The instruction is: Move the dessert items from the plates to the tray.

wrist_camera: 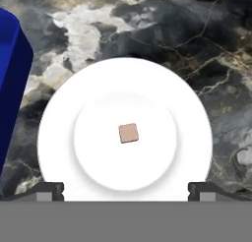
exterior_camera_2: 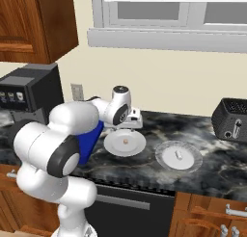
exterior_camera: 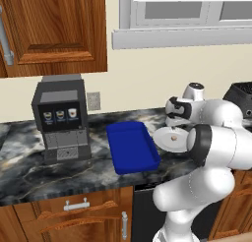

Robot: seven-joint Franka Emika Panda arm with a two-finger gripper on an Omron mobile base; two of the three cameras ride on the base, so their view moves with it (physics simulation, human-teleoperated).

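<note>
A tan cube-like dessert bit point(wrist_camera: 128, 133) lies at the centre of the plain white plate point(wrist_camera: 88, 88), also seen as the tan bit point(exterior_camera_2: 126, 141) on the white plate point(exterior_camera_2: 116, 147). My gripper point(wrist_camera: 126, 192) hangs open straight above this plate, fingertips point(wrist_camera: 49, 191) wide apart and holding nothing. A white stick point(exterior_camera_2: 178, 154) rests on the pale grey plate point(exterior_camera_2: 190, 164) to the right. The deep-blue tray point(exterior_camera: 133, 147) stands just left of the white plate point(exterior_camera: 165, 140), and the gripper point(exterior_camera: 173, 123) hovers over that plate.
A black and grey coffee machine point(exterior_camera: 61, 118) stands on the dark marble counter point(exterior_camera: 29, 172) left of the tray. A black toaster point(exterior_camera_2: 231, 120) sits at the far right near the wall. Wooden cabinets hang above the left side.
</note>
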